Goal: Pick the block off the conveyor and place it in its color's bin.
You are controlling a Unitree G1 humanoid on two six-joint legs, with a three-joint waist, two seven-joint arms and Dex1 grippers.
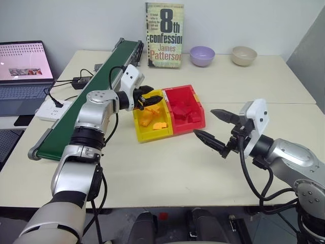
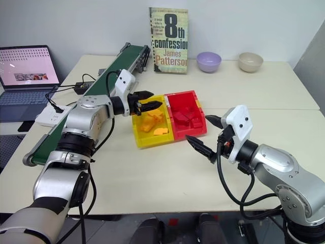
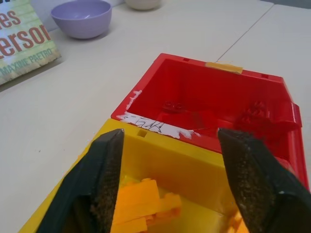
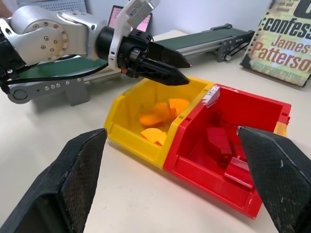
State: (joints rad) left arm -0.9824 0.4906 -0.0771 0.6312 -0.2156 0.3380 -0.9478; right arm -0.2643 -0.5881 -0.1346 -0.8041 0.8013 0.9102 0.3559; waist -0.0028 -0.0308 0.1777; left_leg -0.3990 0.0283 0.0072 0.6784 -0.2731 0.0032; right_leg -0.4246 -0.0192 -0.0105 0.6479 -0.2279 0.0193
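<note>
Nearest to me, my right gripper [image 1: 219, 133] hangs over bare table [image 1: 167, 173] with its two black fingers spread wide and nothing between them, pointing toward the bins from a little way off.

Just past it sit two joined bins. The yellow bin [image 1: 143, 133] holds several yellow-orange blocks [image 1: 154, 120] lying loose in a small heap; I cannot count them exactly, and I cannot tell which one is the block from the conveyor. The red bin [image 1: 196, 121], touching the yellow one along its side, holds a few red pieces [image 1: 184, 110], also too jumbled to count.

My left gripper [image 1: 150, 99] reaches across from the conveyor side, roughly level, its tips over the yellow bin's open top. Its fingers [image 3: 99, 182] stand apart and empty, with the yellow-orange pieces below them.

Behind my left arm runs one long green conveyor [image 1: 91, 96], and no block shows on the stretch I can see.

At the far edge of the table stand one book [image 1: 164, 35] upright, one purple bowl [image 1: 202, 55] and one beige bowl [image 1: 244, 55]. Off to the left are a laptop [image 1: 24, 76] and a white power strip [image 1: 53, 109].
</note>
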